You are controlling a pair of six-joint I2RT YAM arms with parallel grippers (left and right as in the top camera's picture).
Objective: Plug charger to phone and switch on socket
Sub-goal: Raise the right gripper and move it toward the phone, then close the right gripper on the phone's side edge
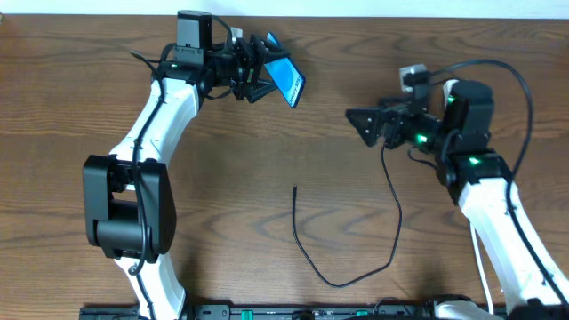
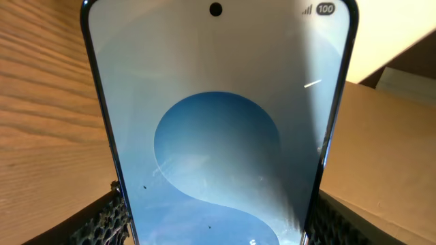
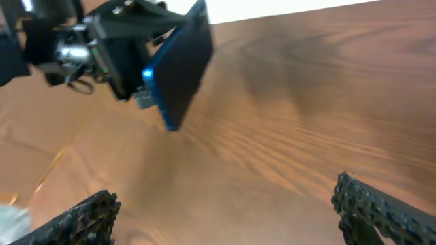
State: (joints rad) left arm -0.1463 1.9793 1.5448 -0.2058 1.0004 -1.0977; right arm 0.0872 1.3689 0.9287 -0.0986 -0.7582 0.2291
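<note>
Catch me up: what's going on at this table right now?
The left gripper is shut on the phone and holds it tilted above the table, screen lit. The right gripper is open and empty, pointed toward the phone. The charger lies loose on the table with its free end unplugged. The socket can't be made out in these views, so nothing is connected yet.

The left gripper (image 1: pixel 265 76) holds the phone (image 1: pixel 289 82) at the far side of the wooden table (image 1: pixel 267 151), its blue screen tilted. The right gripper (image 1: pixel 360 120) is well apart from it, fingers spread, with nothing between them. The charger (image 1: pixel 296 213) lies loose on the table in a long loop.
</note>
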